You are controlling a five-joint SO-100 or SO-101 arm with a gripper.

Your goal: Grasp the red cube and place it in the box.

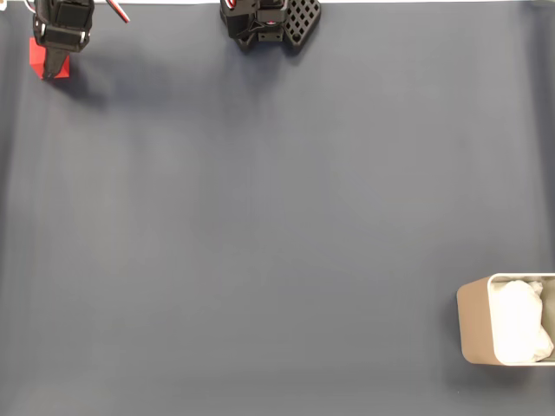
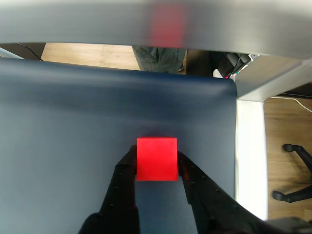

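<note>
Dark blue mat (image 1: 277, 225) is lying under everything; the box (image 1: 475, 325) is sitting well apart from the red cube (image 2: 156, 158). We are pinching that cube, our gripper (image 2: 157, 168) closing narrowly around it; lifting and carrying boxward seems next.

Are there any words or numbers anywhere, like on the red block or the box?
None to read.
The red cube has plain faces with no letters.
The box shows bare tan walls and white padding, no label.
The hand around the cube is plain black, and the blue table mat carries no marks.
</note>
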